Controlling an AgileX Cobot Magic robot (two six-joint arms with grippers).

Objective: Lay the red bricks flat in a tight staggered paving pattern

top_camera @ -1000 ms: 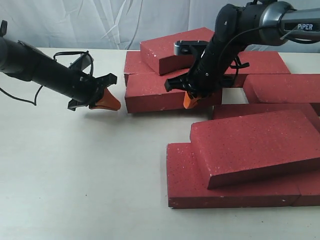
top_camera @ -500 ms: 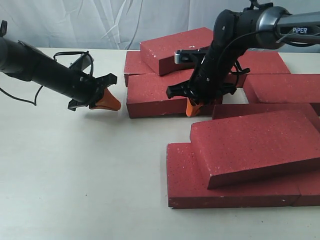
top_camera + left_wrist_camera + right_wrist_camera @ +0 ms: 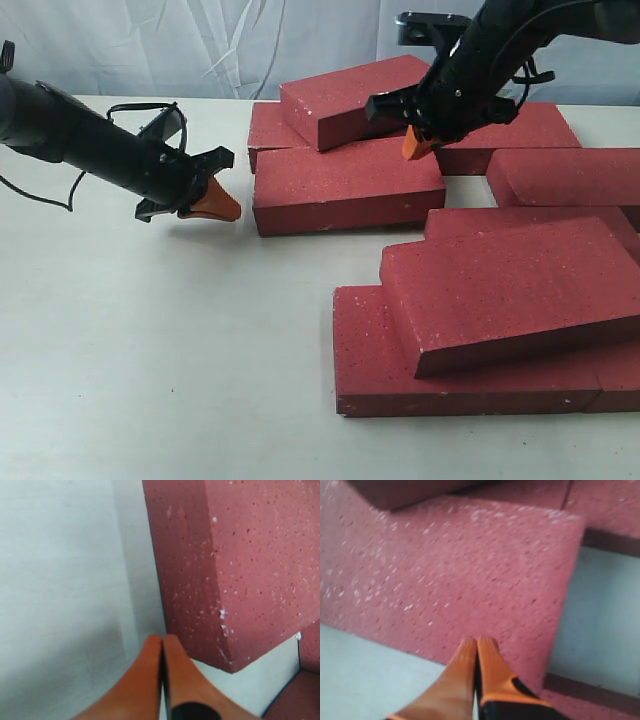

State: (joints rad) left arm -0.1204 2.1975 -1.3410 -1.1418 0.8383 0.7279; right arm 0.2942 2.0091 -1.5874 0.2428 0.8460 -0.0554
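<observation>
Several red bricks lie on the right half of the table. One red brick (image 3: pixel 345 185) (image 3: pixel 460 580) lies flat in the middle, and a tilted brick (image 3: pixel 350 95) leans on the ones behind it. Another tilted brick (image 3: pixel 510 290) rests on a flat front brick (image 3: pixel 380 370). My right gripper (image 3: pixel 412 147) (image 3: pixel 477 642) hangs shut and empty above the far right part of the middle brick. My left gripper (image 3: pixel 215 202) (image 3: pixel 161 640) is shut and empty, low over the table, just left of that brick's near left corner (image 3: pixel 225 645).
More bricks lie at the back right (image 3: pixel 520 125) and right edge (image 3: pixel 570 175). A small bare gap of table (image 3: pixel 465 192) shows between the middle brick and the right ones. A white cloth backdrop hangs behind. The pale table (image 3: pixel 150 350) stretches left and front.
My right gripper has lifted from the middle brick's front edge and moved back and to the right. That brick shifted slightly toward the front early on. The left arm stayed still.
</observation>
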